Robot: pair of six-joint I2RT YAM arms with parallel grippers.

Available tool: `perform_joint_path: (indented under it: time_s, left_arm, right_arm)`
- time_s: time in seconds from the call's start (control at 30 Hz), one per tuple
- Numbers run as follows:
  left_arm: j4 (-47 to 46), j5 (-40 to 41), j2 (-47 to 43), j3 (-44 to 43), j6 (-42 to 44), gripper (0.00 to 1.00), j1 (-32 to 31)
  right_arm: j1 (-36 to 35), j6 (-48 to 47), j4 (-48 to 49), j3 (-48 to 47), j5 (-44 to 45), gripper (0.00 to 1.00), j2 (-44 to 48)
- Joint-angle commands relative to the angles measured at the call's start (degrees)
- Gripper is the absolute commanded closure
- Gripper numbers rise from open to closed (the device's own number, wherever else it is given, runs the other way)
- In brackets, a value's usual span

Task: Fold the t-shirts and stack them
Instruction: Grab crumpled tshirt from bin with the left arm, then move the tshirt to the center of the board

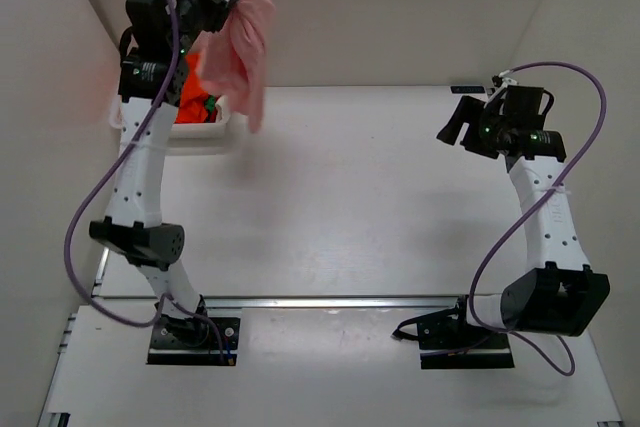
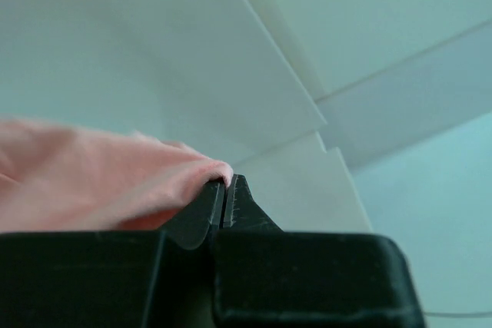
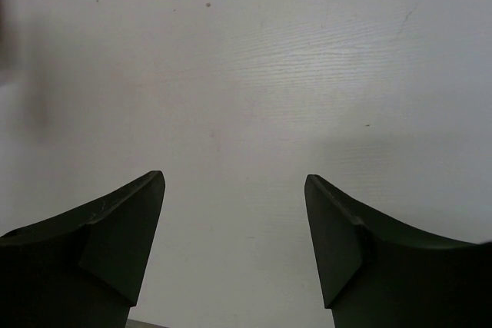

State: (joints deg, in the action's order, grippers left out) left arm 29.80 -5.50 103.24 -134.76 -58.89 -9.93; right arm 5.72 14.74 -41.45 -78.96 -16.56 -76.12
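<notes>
We see two robot arms at the near edge of a pale table (image 1: pixel 350 197), viewed from above. The left arm reaches up at the far left. Its left end effector (image 1: pixel 237 1) is closed tight on a fold of the salmon-pink t-shirt (image 1: pixel 243 52). The shirt hangs in a loose bunch, its lower edge dangling beside the rim of a white basket (image 1: pixel 205 139) at the far left of the table. In the left wrist view the two fingers meet with only a small ridge of pink cloth pinched at their tips.

In the basket lies an orange t-shirt (image 1: pixel 190 102) with a bit of green cloth (image 1: pixel 210 104) beside it. The right end effector (image 1: pixel 462 123) is apart and empty, poised over bare table on the right, well away from the shirt.

We judge the step in hand to be carrying the pink shirt out of the basket and spreading it on the open middle of the table. To do it well, we would:

- Raise the shirt until its hem clears the basket rim, so it does not drag the basket or the orange shirt along.
- Move slowly, since the pinch looks shallow and could slip.
- Bring the right end effector in to take a second edge, and pull the cloth flat.
- Lay it down with room on all sides for folding.
</notes>
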Motion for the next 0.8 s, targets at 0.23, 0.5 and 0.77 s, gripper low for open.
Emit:
perform_joint_path:
  time_s: [0.23, 0.5, 0.77]
  left_arm:
    - [4.4, 0.3, -13.2, 22.6, 3.9, 1.0, -2.0]
    - [5.4, 1.9, 1.1, 38.3, 11.0, 0.72, -11.8]
    - [11.2, 4.1, 5.6, 31.7, 10.8, 0.47, -7.7]
  right_arm:
    - [-1.5, -3.1, 0.3, 2.0, 4.4, 0.27, 4.5]
    - [-7.6, -5.8, -0.6, 6.6, 1.8, 0.29, 4.1]
    - [-27.7, -8.5, 0.7, 7.3, -3.8, 0.42, 2.0]
